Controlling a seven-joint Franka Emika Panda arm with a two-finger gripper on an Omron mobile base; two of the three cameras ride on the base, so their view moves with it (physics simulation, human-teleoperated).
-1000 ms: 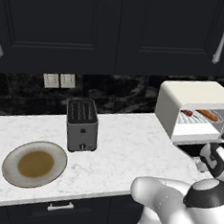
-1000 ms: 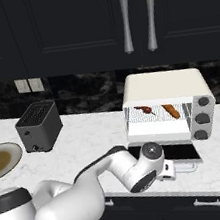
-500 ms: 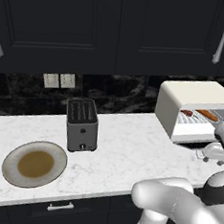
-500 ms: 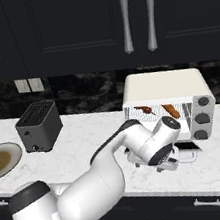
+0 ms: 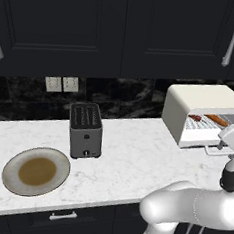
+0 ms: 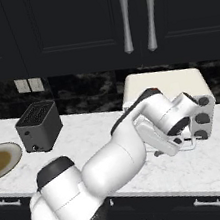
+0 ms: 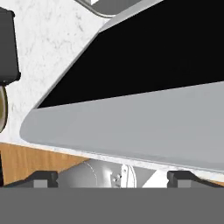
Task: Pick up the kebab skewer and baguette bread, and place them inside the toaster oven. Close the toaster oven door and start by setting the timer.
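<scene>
Two foods, the kebab skewer (image 5: 194,118) and the baguette bread (image 5: 217,120), already lie side by side on the wire rack inside the toaster oven (image 5: 200,103), which stands at the right end of the white marble tabletop (image 5: 130,160). The toaster oven door (image 7: 144,83) hangs open, partly raised in front of the oven. In the hand view its dark glass panel and pale metal edge sit very close to the hand (image 7: 113,177), whose two fingertips stand spread wide apart with nothing between them. From the right base view the arm bends over and hides the oven's front, so any contact with the door cannot be told. Loading looks finished; closing the door seems the step in hand. Next, the hand likely needs to keep swinging the door up shut, before turning the timer knob (image 6: 204,101).
</scene>
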